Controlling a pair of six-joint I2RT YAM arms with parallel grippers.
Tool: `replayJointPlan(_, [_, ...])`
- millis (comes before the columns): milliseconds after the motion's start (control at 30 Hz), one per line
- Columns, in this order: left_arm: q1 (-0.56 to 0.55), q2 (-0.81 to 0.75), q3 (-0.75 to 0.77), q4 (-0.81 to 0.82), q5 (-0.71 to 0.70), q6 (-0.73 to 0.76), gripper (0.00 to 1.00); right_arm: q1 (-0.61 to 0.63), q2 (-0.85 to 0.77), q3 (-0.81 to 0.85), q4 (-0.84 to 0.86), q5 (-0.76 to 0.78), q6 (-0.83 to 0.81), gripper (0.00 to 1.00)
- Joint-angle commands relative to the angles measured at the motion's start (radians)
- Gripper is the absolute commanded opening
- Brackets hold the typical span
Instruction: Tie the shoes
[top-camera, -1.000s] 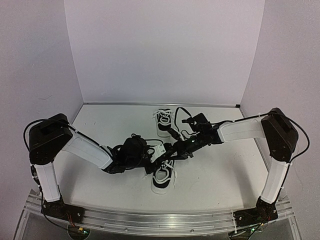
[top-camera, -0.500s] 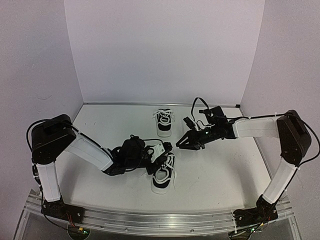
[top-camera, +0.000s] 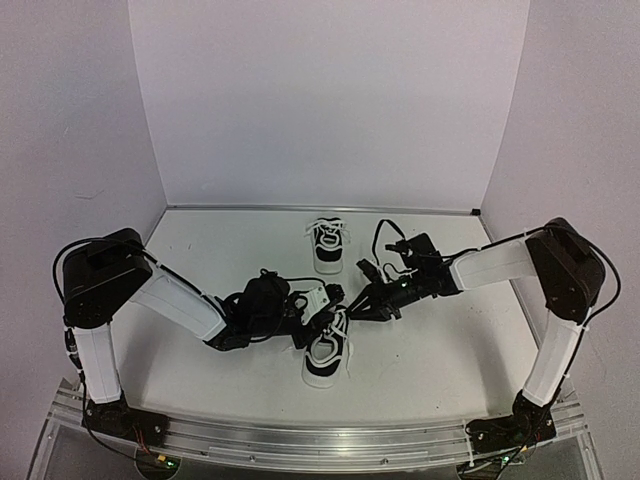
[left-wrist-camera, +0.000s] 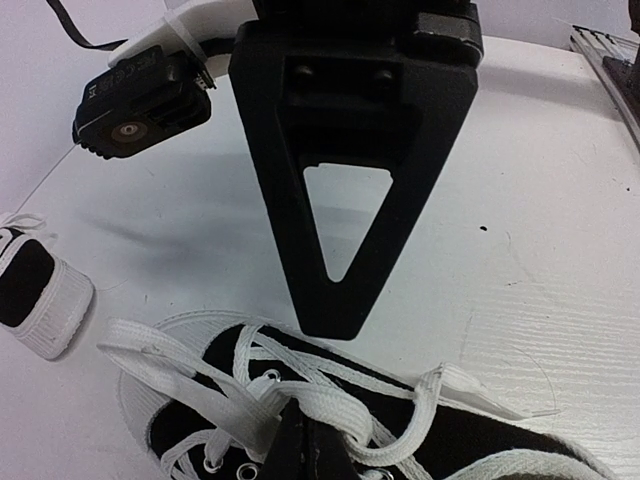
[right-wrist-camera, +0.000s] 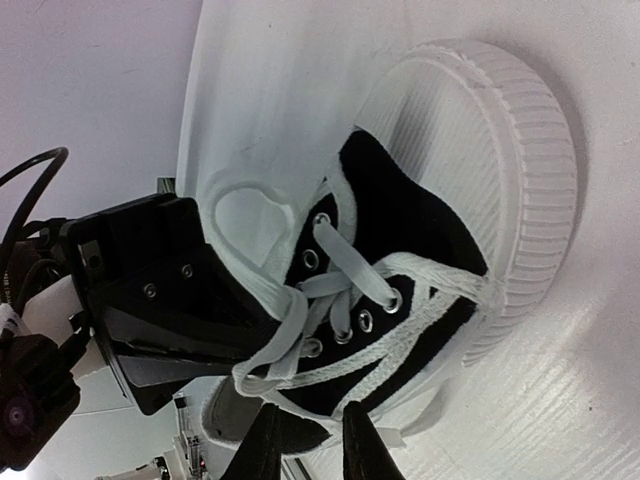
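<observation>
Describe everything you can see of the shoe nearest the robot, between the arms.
The near shoe is a small black sneaker, canvas-looking, with a white ribbed rubber toe cap, silver eyelets and flat white laces, untied. It sits upright on the white table, toe toward the arm bases. The left gripper is shut on the laces; the right gripper hovers close beside them.

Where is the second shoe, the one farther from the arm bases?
In the top view the far shoe stands alone near the back wall, about midway across the table, beyond the near shoe and the right hand.
</observation>
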Motion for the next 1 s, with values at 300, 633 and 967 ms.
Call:
replayJointPlan(300, [0.004,0.002,-0.016,0.048,0.028,-0.007,0.0,0.03,0.055,-0.019,0.186,-0.079,0.094,0.18])
replayJointPlan(633, [0.004,0.008,-0.008,0.052,0.026,-0.012,0.0,0.044,0.074,-0.019,0.21,-0.087,0.112,0.18])
replayJointPlan(967, [0.004,0.019,-0.008,0.067,0.037,-0.019,0.0,0.05,0.09,-0.033,0.292,-0.11,0.173,0.2])
